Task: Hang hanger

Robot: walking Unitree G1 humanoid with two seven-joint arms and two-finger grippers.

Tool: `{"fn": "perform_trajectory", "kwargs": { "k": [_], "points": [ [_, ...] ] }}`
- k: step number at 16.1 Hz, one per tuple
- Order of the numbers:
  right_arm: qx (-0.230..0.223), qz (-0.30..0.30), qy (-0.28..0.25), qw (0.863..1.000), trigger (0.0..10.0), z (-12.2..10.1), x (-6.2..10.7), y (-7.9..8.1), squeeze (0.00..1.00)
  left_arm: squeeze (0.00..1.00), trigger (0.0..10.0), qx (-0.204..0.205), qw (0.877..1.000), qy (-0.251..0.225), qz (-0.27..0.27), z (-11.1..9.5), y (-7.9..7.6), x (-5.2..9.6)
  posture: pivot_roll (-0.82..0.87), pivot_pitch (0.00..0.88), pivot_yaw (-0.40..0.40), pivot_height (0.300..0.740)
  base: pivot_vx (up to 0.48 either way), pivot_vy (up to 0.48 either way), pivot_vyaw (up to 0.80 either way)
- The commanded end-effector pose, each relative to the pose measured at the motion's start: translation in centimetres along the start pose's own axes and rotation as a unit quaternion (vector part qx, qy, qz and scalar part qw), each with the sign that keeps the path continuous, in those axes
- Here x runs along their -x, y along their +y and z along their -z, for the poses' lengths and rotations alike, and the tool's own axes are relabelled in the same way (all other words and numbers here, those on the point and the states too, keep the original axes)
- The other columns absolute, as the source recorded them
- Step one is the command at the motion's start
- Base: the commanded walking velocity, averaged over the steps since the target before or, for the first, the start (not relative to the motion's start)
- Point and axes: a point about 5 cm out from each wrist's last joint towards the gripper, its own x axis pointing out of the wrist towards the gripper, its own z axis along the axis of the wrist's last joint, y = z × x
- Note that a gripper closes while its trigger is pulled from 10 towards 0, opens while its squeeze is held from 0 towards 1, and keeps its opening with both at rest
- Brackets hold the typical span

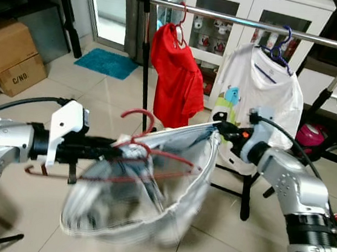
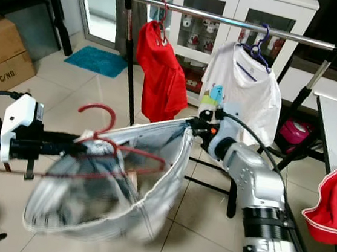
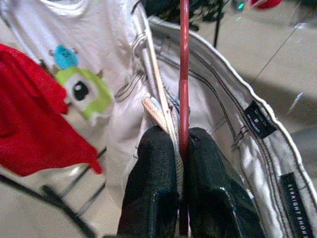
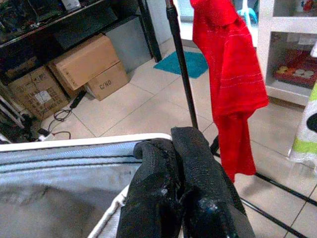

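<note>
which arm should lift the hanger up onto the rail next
Left, probably: the left gripper is shut on the red hanger, hook up, while the right gripper only pinches the white garment below the rail.

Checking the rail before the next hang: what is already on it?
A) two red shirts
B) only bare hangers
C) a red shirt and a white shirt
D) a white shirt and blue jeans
C: a red shirt and a white shirt with a cartoon print hang from the rail, each on its own hanger.
</note>
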Motion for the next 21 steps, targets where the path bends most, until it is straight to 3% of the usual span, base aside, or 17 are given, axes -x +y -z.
{"fn": "perform_trajectory", "kwargs": {
  "k": [1,4,9,10,11,13,15,16,19,21],
  "points": [
    [0.038,0.152,-0.032,0.987,0.0,-2.0,4.2,-5.8,0.00,0.00,0.0,-0.028,0.996,0.070,-0.053,0.8,1.5,2.9,-0.12,0.000,-0.013,0.740,0.000,0.000,0.00],
    [0.110,0.110,-0.072,0.985,0.0,-4.5,5.3,-5.3,0.00,0.00,0.0,-0.029,0.992,0.108,-0.051,3.2,1.7,3.0,-0.13,0.000,0.002,0.740,0.000,0.000,0.00],
    [0.143,0.105,-0.067,0.982,0.0,-4.7,6.4,-5.8,0.00,0.00,0.0,-0.050,0.985,0.164,-0.019,4.8,1.2,3.5,-0.12,0.000,-0.005,0.740,0.000,0.000,0.00],
    [0.144,0.114,-0.064,0.981,0.0,-4.5,6.9,-6.5,0.00,0.00,0.0,-0.071,0.974,0.216,-0.003,5.9,0.9,4.1,-0.11,0.000,-0.016,0.740,0.000,0.000,0.00],
    [0.146,0.124,-0.061,0.980,0.0,-4.5,7.3,-7.0,0.00,0.00,0.0,-0.077,0.970,0.231,-0.002,6.4,0.7,4.4,-0.11,0.000,-0.022,0.740,0.000,0.000,0.00],
    [0.146,0.137,-0.065,0.978,0.0,-4.7,7.5,-7.5,0.00,0.00,0.0,-0.069,0.973,0.220,-0.001,6.4,0.4,4.4,-0.11,0.000,-0.024,0.740,0.000,0.000,0.00],
    [0.123,0.161,-0.088,0.975,0.0,-5.4,7.1,-7.9,0.00,0.00,0.0,-0.027,0.995,0.096,-0.001,4.4,-0.5,2.9,-0.11,0.000,-0.027,0.740,0.000,0.000,0.00],
    [0.126,0.159,-0.082,0.976,0.0,-5.1,6.7,-7.8,0.00,0.00,0.0,-0.027,0.996,0.081,-0.003,4.0,-0.6,2.6,-0.10,0.000,-0.033,0.740,0.000,0.000,0.00],
    [0.129,0.133,-0.080,0.979,0.0,-4.4,5.7,-6.6,0.00,0.00,0.0,-0.073,0.986,0.138,-0.056,5.4,0.5,3.1,-0.10,0.000,-0.032,0.740,0.000,0.000,0.00],
    [0.132,0.116,-0.079,0.981,0.0,-3.9,5.3,-5.5,0.00,0.00,0.0,-0.079,0.988,0.116,-0.067,5.0,0.6,2.6,-0.11,0.000,-0.027,0.740,0.000,0.000,0.00]
  ]
}}
